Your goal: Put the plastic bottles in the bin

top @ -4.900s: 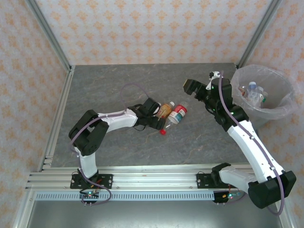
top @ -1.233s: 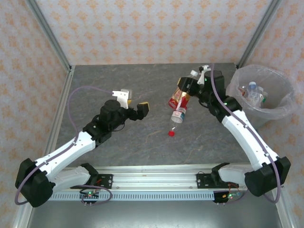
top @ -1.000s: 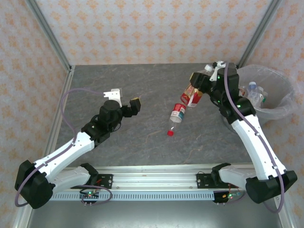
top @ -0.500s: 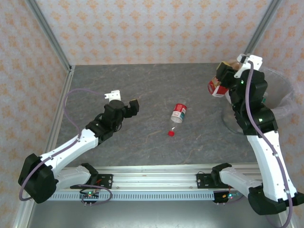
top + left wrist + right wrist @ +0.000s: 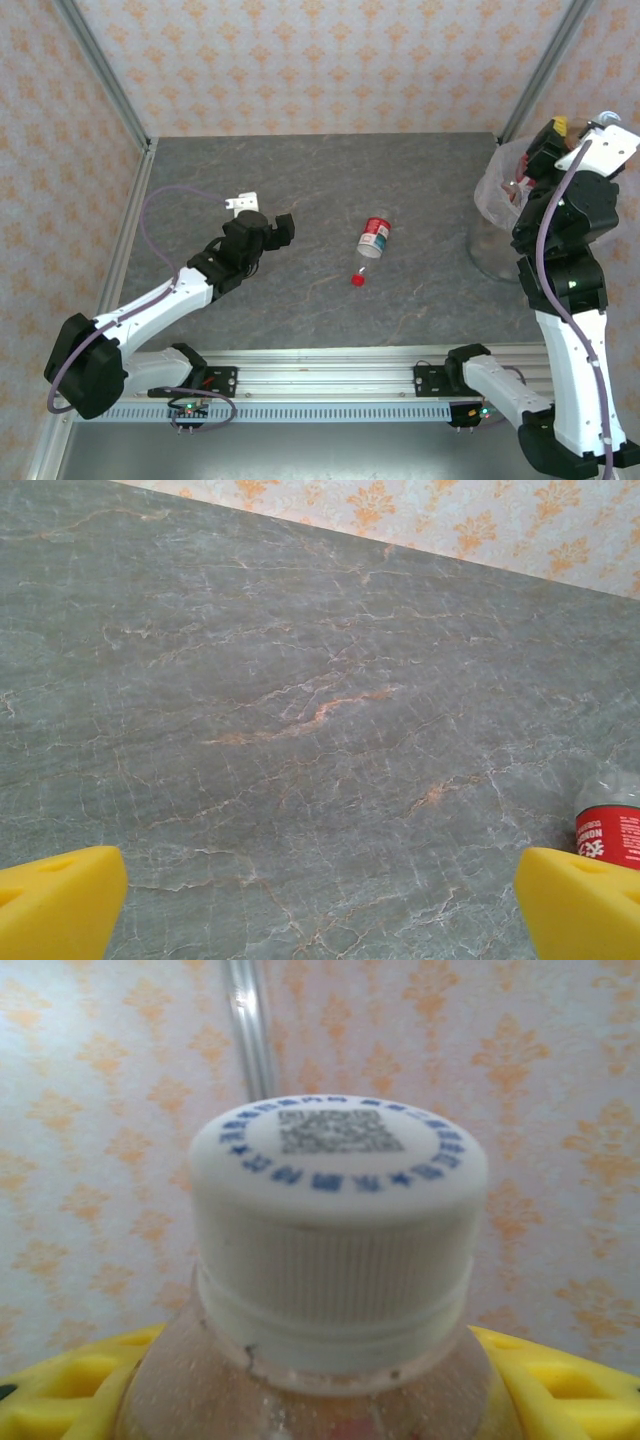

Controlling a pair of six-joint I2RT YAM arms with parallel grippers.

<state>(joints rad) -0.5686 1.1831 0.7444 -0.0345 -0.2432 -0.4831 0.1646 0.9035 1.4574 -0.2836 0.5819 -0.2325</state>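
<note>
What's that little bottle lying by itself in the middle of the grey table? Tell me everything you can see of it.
It is a small clear plastic bottle lying on its side near the middle of the grey marbled table. A red label with white print wraps its body. Its neck points toward the near edge, with a small red cap on its end. Only the table touches it.

A robotics lab test cell rather than a lived-in room: a grey marble-look counter (image 5: 300, 180) boxed in by wallpaper-printed panels (image 5: 320, 60) set in bare aluminium posts (image 5: 100, 65), with two robot arms (image 5: 150, 305) bolted to a slotted aluminium rail (image 5: 320, 365) at its near edge.
</note>
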